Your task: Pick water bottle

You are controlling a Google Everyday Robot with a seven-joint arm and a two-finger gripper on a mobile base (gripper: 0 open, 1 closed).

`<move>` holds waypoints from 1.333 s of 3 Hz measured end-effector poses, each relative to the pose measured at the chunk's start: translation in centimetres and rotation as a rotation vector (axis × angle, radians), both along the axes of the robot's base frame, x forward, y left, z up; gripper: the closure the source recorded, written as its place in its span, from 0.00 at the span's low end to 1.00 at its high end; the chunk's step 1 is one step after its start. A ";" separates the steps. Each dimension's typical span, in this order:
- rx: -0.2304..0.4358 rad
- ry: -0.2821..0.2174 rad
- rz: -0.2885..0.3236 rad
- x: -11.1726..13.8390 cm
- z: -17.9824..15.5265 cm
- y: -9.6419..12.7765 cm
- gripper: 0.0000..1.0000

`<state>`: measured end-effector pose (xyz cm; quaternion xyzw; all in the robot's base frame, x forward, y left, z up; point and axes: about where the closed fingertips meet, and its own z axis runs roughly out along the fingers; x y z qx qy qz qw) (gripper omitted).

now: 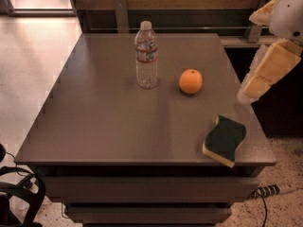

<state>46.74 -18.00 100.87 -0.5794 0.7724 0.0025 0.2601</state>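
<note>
The water bottle is clear ribbed plastic with a white cap and a red-and-white label band. It stands upright on the grey table, towards the back middle. My gripper is pale yellow and hangs from a white arm joint at the right edge of the view. It is over the table's right side, well to the right of the bottle and apart from it. It holds nothing that I can see.
An orange sits to the right of the bottle, between it and the gripper. A green-and-yellow sponge lies at the front right corner. A wood wall with metal brackets runs behind the table. A black object is on the floor at the lower left.
</note>
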 end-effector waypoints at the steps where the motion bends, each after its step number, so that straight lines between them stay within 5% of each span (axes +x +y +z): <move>1: 0.141 -0.067 0.022 2.6 1.6 3.5 0.00; 2: 0.298 -0.122 0.041 5.0 1.3 7.1 0.00; 3: 0.348 -0.178 0.029 6.2 2.4 8.0 0.00; 4: 0.346 -0.177 0.030 6.2 2.4 8.0 0.00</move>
